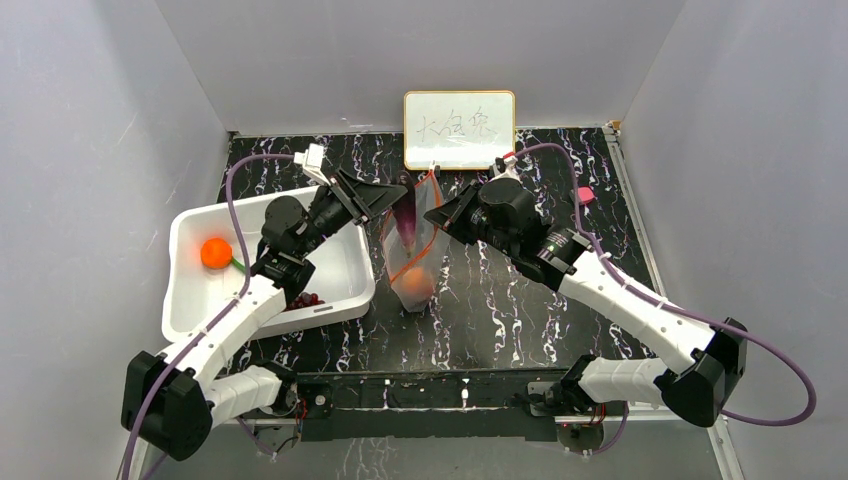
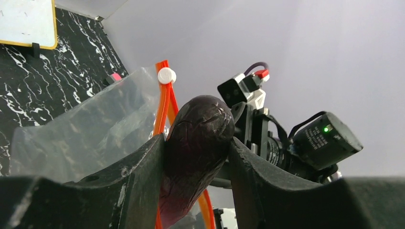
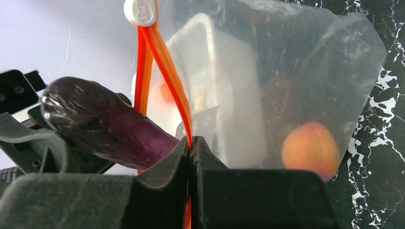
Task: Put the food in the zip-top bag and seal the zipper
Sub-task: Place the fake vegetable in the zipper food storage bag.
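Note:
The clear zip-top bag stands upright mid-table with an orange fruit inside it. My right gripper is shut on the red-orange zipper strip at the mouth, below its white slider. My left gripper is shut on a dark purple eggplant, held at the bag's open mouth between the two zipper strips. From the right wrist, the eggplant points toward the opening and the orange fruit shows through the plastic.
A white bin at the left holds another orange fruit and a dark grape bunch. A small whiteboard leans at the back wall. A pink item lies at the back right.

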